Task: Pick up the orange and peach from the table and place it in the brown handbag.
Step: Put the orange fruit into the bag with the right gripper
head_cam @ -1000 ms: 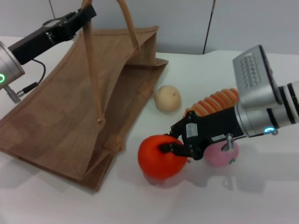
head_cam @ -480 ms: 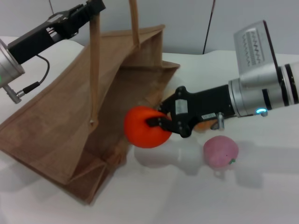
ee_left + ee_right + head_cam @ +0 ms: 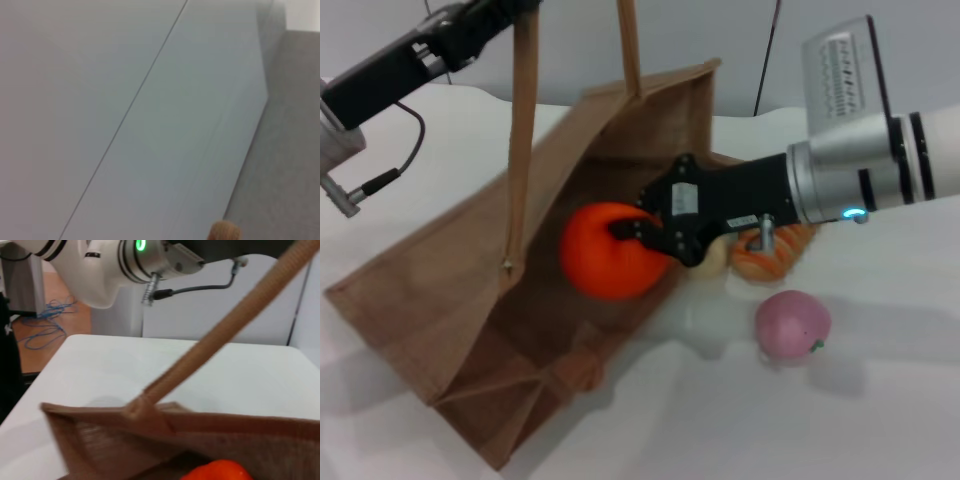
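Observation:
My right gripper (image 3: 638, 232) is shut on the orange (image 3: 605, 252) and holds it in the open mouth of the brown handbag (image 3: 450, 310), above its inner wall. The orange's top shows in the right wrist view (image 3: 217, 471), just below the bag's far rim (image 3: 150, 417). My left gripper (image 3: 510, 8) at the top left is shut on one long handle (image 3: 523, 120) and holds it up, keeping the bag open. The pink peach (image 3: 792, 324) lies on the table to the right of the bag.
An orange-and-cream ridged roll (image 3: 775, 252) and a pale beige round fruit (image 3: 712, 262) lie under my right arm, next to the bag's mouth. The second handle (image 3: 628, 45) rises at the back. A tip of handle (image 3: 224, 232) shows in the left wrist view.
My right gripper lifted the orange off the table and carried it left into the bag's mouth. My left gripper pulled the handle higher and the bag shifted right, hiding most of the beige fruit.

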`<state>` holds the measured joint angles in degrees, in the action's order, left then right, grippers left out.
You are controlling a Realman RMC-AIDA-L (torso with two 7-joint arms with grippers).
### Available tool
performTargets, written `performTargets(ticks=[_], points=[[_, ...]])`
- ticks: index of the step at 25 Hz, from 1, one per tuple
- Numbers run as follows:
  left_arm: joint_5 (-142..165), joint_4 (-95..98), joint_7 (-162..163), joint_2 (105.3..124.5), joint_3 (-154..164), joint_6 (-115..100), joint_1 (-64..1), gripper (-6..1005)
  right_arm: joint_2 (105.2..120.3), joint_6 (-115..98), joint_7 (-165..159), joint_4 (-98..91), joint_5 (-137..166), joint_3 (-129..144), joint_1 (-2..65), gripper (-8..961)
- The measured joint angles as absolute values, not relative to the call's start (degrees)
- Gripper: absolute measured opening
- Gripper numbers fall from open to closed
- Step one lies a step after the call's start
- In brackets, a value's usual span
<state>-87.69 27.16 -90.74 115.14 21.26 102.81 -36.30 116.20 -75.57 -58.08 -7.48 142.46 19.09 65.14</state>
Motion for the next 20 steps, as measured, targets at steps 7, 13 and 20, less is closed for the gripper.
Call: performTargets(ticks=[7, 13, 20], points=[[-88.18, 27.17, -90.18, 115.05, 18.56, 106.12, -36.38, 119, 116.37, -66.06, -53.97, -2.52, 139.87, 18.99, 67.69, 59], [-88.99, 26.96, -89.98, 115.03, 16.84, 108.69, -36.43, 120, 116.45, -54.18, -51.73, 1.93, 139.84, 18.65, 68.88, 60], [-90.26, 26.84, -89.29, 114.88, 14.73, 112.07, -35.61, 120, 116.49, -49.72, -39.97, 5.96, 139.8, 11.52, 67.43, 123]])
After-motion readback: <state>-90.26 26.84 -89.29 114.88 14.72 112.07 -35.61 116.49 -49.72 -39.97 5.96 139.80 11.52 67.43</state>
